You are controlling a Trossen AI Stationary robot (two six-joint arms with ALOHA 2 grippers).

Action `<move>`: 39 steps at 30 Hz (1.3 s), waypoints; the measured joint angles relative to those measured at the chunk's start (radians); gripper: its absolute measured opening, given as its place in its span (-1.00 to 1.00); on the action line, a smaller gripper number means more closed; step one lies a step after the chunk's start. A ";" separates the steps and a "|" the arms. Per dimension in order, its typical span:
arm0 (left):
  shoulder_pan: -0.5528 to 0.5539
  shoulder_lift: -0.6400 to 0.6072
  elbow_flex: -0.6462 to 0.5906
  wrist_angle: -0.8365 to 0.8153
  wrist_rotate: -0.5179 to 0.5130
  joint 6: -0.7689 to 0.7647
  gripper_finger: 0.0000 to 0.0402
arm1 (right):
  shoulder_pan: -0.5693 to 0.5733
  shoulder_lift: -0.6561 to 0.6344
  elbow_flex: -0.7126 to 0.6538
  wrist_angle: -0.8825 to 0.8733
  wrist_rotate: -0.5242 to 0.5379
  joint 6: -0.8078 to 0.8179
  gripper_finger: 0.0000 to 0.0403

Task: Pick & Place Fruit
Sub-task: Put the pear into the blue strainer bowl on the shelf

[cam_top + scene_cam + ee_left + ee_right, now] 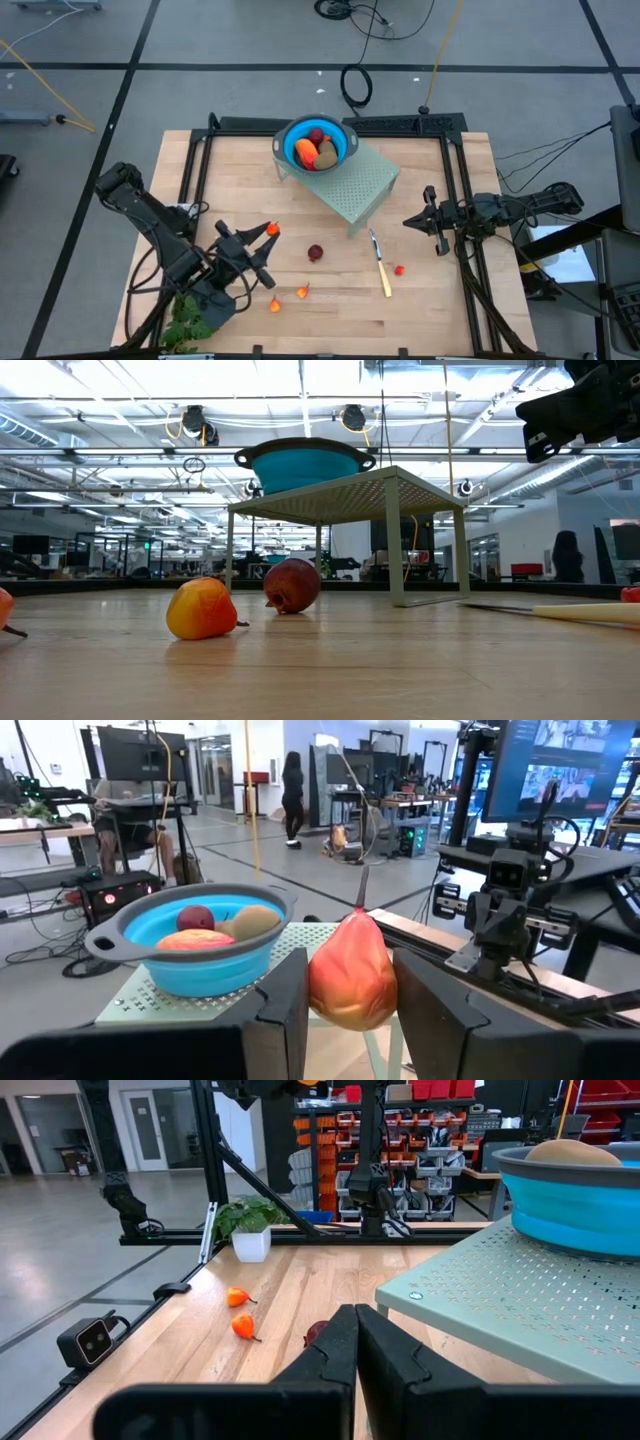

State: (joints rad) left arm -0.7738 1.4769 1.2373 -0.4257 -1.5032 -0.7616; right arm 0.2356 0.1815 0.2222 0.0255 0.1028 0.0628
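Observation:
My left gripper (268, 234) (350, 1020) is over the table's near left part, shut on an orange-red pear-shaped fruit (350, 975) with a dark stem. A blue bowl (316, 143) (190, 945) with several fruits stands on a pale green perforated stand (355, 182) at the far middle. On the wood lie a dark red ball (315, 253) (292, 585) and small orange-red bits (303, 292) (275, 305) (399, 270). My right gripper (428, 222) (355, 1325) waits shut and empty at the right. My left gripper pinches the orange-red fruit by the two sides of its wide lower body (318, 995) between its two fingers (285, 1010). The fingers lie level, slanting from the near left toward the bowl. The fruit stands upright, stem up, lifted clear of the table.
A yellow-handled knife (383, 275) lies right of the dark red ball. A leafy green bunch (185, 325) sits at the near left edge. Black frame rails (200, 170) run along the table's left, far and right sides.

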 joint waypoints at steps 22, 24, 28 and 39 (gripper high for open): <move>0.243 0.000 0.000 -0.103 0.067 -0.198 -0.40 | 0.000 0.000 0.000 0.000 0.000 0.000 -1.00; 0.285 0.000 0.000 -0.104 0.108 -0.210 -0.40 | 0.000 0.000 0.000 0.000 0.000 0.000 -1.00; 0.365 0.000 0.000 -0.103 0.198 -0.215 -0.40 | 0.000 0.000 0.000 0.000 0.000 0.000 -1.00; 0.528 0.000 0.000 -0.091 0.308 -0.152 -0.40 | 0.000 0.000 0.000 0.000 0.000 0.000 -1.00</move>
State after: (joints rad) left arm -0.2454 1.4769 1.2373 -0.5171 -1.1949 -0.9132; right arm 0.2356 0.1818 0.2222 0.0254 0.1032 0.0628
